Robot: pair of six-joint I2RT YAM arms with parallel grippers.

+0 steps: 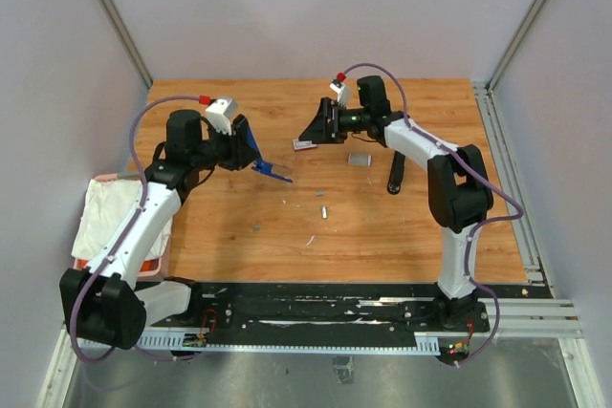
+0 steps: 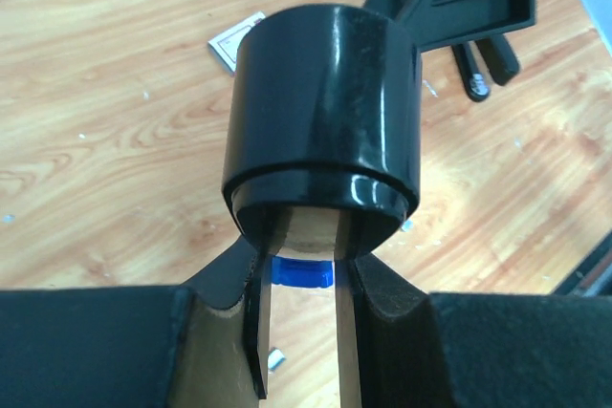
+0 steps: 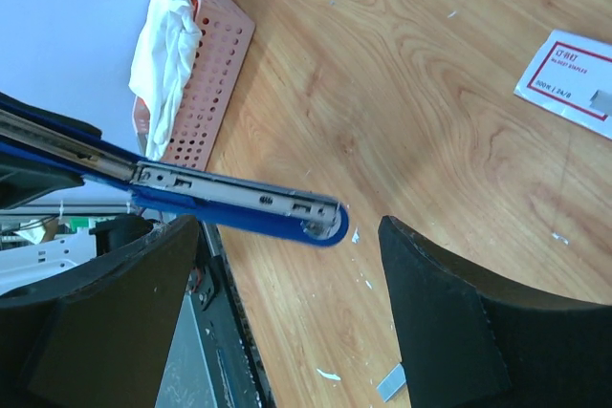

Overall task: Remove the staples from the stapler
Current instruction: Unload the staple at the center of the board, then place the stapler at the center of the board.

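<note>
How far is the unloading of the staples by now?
Some staples already lie on the table. In hand: the left tool is shut on the opened blue stapler, rail exposed; the right tool is open near its tip. Left: emptying the rail; whether staples are inside it I cannot tell.

Bright even light, soft shadows, wrist close-ups fairly sharp, mild glare

I see the table [image 1: 402,226] as smooth wood-grain with a soft sheen. The stapler [image 3: 287,228] is blue plastic with a bare metal channel, and the black cap [image 2: 325,112] is glossy plastic. The staples [image 1: 359,160] look like dull grey metal. At the table's left edge, a perforated pink plastic basket [image 3: 215,64] holds crumpled white cloth [image 3: 163,35]. The box [image 3: 569,74] is printed card.
</note>
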